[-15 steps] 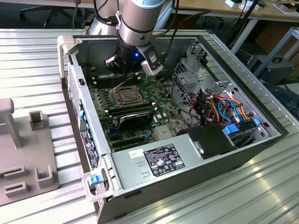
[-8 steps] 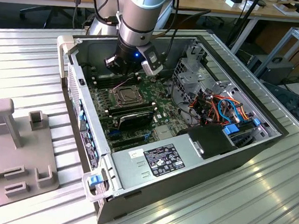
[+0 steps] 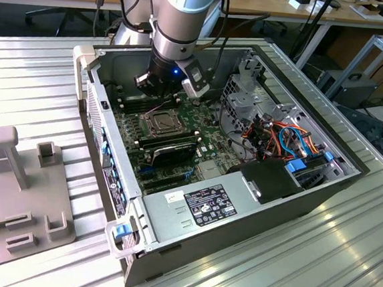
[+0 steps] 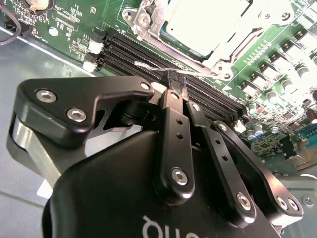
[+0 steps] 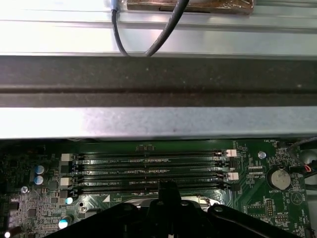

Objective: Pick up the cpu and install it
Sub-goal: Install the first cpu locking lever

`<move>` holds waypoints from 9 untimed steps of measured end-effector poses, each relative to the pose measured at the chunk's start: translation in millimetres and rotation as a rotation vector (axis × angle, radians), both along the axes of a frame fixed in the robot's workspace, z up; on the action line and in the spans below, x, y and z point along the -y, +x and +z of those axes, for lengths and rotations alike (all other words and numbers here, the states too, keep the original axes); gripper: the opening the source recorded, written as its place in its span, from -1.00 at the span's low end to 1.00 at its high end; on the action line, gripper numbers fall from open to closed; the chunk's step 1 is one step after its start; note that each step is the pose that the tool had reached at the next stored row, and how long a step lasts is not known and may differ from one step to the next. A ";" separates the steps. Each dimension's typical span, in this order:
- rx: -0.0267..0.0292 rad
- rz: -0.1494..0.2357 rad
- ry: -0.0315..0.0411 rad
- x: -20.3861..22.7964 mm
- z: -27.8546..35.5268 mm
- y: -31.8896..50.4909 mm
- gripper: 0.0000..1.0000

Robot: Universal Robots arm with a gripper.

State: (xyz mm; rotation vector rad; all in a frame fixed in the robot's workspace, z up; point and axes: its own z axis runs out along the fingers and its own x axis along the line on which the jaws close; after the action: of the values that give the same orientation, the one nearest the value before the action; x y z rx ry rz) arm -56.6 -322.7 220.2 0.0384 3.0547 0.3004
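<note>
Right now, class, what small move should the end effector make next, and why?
Probably nudge the wire lever toward its latch: the cpu already sits in the socket, and the shut end effector has its tips at that lever.

motherboard (image 4: 277, 74): showing green
memory slots (image 5: 148, 171): showing black
end effector (image 4: 176, 82): showing black
table (image 3: 342, 264): showing ribbed silver-grey

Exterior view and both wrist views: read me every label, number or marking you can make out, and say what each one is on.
Nothing reads well enough to quote.
Power supply label: dense print, too small to read.
White sticker beside it: too small to read.
Motherboard markings by the memory slots: too small to read.
Gripper body: white lettering, cut off at the picture's edge.
</note>
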 end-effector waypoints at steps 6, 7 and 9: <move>-0.0001 0.000 -0.0057 0.0 -2.3 1.9 -0.79; 0.0000 0.000 -0.0062 0.0 -2.7 2.3 -0.79; -0.0001 0.000 -0.0098 0.0 -4.7 4.1 -0.79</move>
State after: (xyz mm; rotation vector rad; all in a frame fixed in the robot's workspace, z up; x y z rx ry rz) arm -52.5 -322.7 215.5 0.0378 3.0561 0.2854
